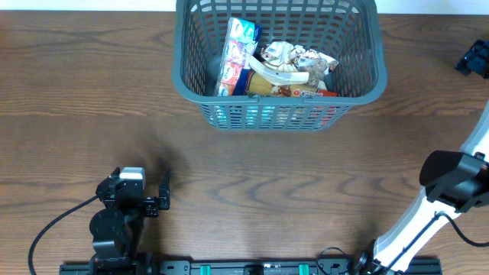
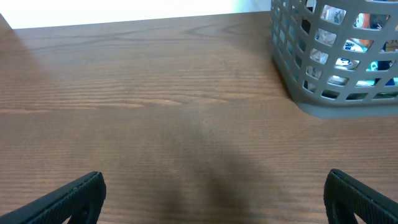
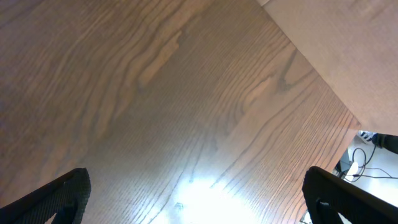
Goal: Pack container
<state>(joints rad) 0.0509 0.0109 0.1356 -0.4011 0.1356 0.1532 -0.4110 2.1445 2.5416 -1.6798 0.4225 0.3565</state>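
Observation:
The container (image 1: 192, 57), a dark grey lattice basket, stands at the far middle of the table. It holds several snack packets: a tall blue and pink one (image 1: 237, 53), a crinkled white one (image 1: 294, 58) and a red one (image 1: 306, 92). The basket's corner also shows in the left wrist view (image 2: 311, 93). My left gripper (image 1: 157, 195) is open and empty, low over bare wood near the front left (image 2: 214, 190), well short of the basket. My right gripper (image 3: 199, 193) is open and empty over bare wood near the table's edge. A black part at the far right (image 1: 474, 58) looks like it.
The wooden table (image 1: 275, 176) runs wide below the basket. The right arm's white link and black joint (image 1: 449, 182) stand at the front right. The table's edge, with cables on the floor beyond it (image 3: 367, 155), shows in the right wrist view.

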